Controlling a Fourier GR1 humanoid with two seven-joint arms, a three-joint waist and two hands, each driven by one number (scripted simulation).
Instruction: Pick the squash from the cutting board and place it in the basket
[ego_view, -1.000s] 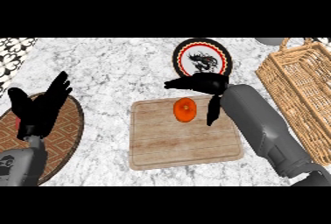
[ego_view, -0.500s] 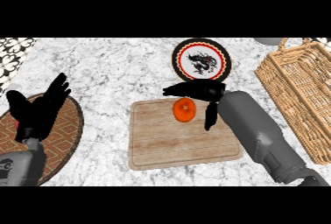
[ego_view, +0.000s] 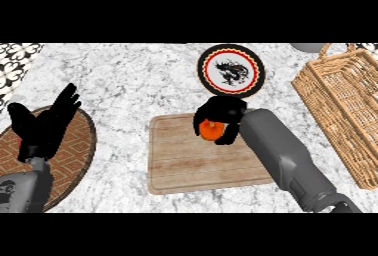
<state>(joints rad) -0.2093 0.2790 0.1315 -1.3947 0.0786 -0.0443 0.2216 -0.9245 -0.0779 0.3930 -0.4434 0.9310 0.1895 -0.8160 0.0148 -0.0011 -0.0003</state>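
So we've got the right hand (ego_view: 221, 114) down on the squash (ego_view: 211, 130), fingers curled over the top and both sides of it, with just the orange lower part peeking out underneath — looks like a proper wrap-around hold to us. The squash sits on the far part of the wooden cutting board (ego_view: 199, 165), a bit right of the board's middle, and we can't tell whether it's resting on the wood or lifted off it. The grey right forearm runs from the lower right corner up across the board's right edge to get there. The basket (ego_view: 341, 107) is a wicker one over at the right side of the marble counter (ego_view: 125, 85), well apart from the squash. Just beyond the board's far edge there's a round plate (ego_view: 230, 70) with a dark rim, a red ring and a black figure in the middle; the hand is near its closest edge. Over on the left, the left hand (ego_view: 46, 125) shows with fingers straight and spread, pointing up — it's holding nothing, and sits above a round woven mat (ego_view: 74, 155) in brown and red at the left edge.
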